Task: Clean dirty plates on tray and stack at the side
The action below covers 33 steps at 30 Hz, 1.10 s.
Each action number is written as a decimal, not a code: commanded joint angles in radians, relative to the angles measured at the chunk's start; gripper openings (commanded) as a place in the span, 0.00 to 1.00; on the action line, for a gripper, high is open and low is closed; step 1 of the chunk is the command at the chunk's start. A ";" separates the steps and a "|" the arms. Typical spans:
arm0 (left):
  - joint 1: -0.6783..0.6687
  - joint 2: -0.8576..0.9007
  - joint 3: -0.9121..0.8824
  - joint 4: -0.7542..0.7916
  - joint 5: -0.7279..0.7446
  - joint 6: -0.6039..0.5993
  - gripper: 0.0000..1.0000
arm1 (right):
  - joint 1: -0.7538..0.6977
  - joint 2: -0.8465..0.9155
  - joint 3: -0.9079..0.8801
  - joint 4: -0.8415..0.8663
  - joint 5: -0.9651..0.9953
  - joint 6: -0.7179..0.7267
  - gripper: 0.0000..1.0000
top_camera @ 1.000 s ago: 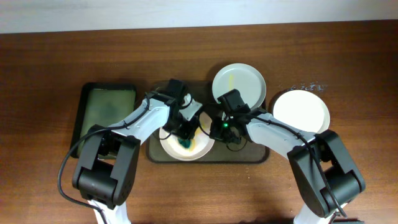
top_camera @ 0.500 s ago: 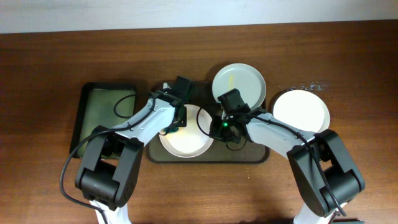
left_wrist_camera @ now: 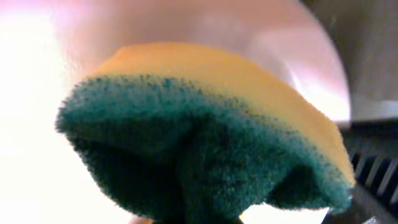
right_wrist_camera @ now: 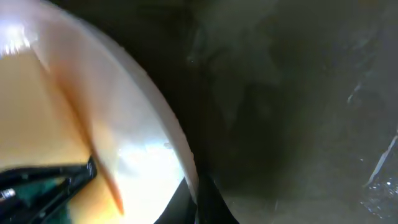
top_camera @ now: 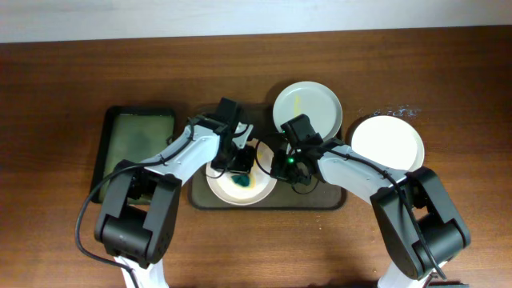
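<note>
Item count. Trays: two, one large dark tray [top_camera: 320, 198] and one smaller black tray [top_camera: 108, 148] with a greenish inside. Round pale plates: three, being one plate under the arms [top_camera: 222, 189], one plate at the large tray's far right corner [top_camera: 308, 108], and one plate on the bare table [top_camera: 387, 142]. Sponge [left_wrist_camera: 205, 137], yellow with a green scouring face: one. Robot arms: two, left arm [top_camera: 188, 152] and right arm [top_camera: 352, 170].

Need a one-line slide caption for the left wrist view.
Close-up: green-and-yellow sponge held over the pale plate on cleaning duty.
</note>
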 commanded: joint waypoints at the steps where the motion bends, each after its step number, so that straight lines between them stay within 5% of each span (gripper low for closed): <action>1: 0.000 0.024 -0.010 0.103 -0.101 -0.055 0.00 | -0.005 0.024 -0.010 -0.005 0.042 0.012 0.04; 8: 0.000 0.024 -0.010 0.132 -0.584 -0.246 0.00 | -0.005 0.024 -0.010 -0.005 0.042 0.012 0.04; 12: -0.001 0.024 -0.010 0.040 -0.608 -0.265 0.00 | -0.005 0.024 -0.010 -0.005 0.042 0.012 0.04; 21: 0.000 0.023 0.011 -0.210 0.142 0.012 0.00 | -0.005 0.024 -0.010 -0.002 0.042 0.012 0.04; 25: 0.000 0.023 0.011 -0.153 0.255 0.028 0.00 | -0.005 0.024 -0.010 -0.002 0.042 0.012 0.04; 29: 0.000 0.024 0.011 0.000 0.115 0.019 0.00 | -0.005 0.024 -0.010 -0.002 0.042 0.012 0.04; 33: 0.000 0.024 0.011 0.137 -0.299 -0.103 0.00 | -0.005 0.024 -0.010 -0.002 0.042 0.012 0.04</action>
